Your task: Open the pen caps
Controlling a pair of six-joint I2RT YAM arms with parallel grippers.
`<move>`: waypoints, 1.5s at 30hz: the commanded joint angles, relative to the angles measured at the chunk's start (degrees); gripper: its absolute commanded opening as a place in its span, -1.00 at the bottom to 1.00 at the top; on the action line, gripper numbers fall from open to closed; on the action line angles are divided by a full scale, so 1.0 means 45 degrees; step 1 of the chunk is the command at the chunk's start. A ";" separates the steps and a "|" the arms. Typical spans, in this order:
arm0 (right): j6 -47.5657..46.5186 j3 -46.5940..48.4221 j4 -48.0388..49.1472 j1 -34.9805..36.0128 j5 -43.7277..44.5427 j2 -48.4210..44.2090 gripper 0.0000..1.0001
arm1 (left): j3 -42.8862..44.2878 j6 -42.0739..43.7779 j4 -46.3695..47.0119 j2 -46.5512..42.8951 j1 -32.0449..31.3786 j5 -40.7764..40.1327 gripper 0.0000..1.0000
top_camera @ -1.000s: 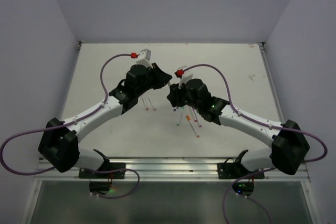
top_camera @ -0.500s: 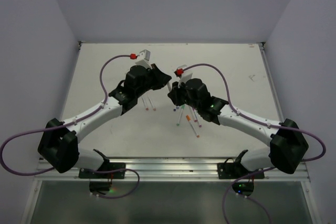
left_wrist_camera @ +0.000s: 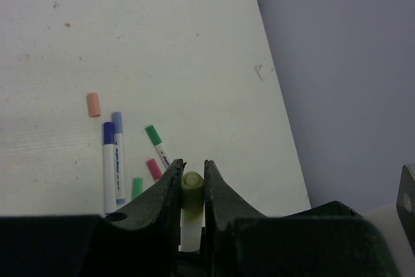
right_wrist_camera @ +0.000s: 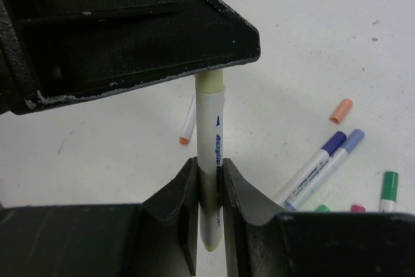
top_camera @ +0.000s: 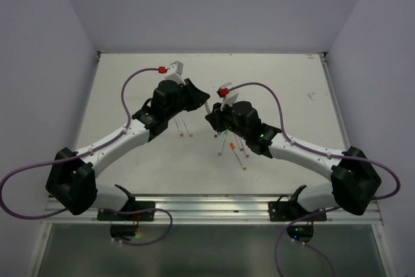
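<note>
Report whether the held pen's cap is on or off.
On. The pale yellow cap joins the barrel with no gap; left gripper clamps the cap, right gripper the barrel.

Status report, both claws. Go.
Left claw shut on cap. Right claw shut on barrel. Cap not yet off. Loose pens on table, none in the way.

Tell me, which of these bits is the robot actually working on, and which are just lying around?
In the job: white pen, yellowish cap on its end, left gripper, right gripper.
Lying about: orange cap, pink cap, green cap, dark blue pen, light blue pen.
</note>
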 commanded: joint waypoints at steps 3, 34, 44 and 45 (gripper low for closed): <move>0.0349 -0.1277 -0.1093 0.0068 -0.0440 -0.0130 -1.00 | 0.1360 -0.0237 0.2133 -0.0741 0.0811 -0.1432 -1.00; 0.1229 -0.3407 -0.0448 0.0497 -0.0558 0.0417 -1.00 | 0.6555 -0.0117 0.2291 0.0529 0.2490 -0.3582 -1.00; 0.1034 -0.2998 -0.0838 0.0575 -0.0362 -0.0265 -1.00 | 0.6463 0.0252 0.0923 0.0143 0.2802 -0.3037 -1.00; 0.1014 -0.2939 -0.0839 0.0576 -0.0382 -0.0402 -1.00 | 0.6034 0.0292 0.1019 -0.0132 0.2958 -0.2977 -0.92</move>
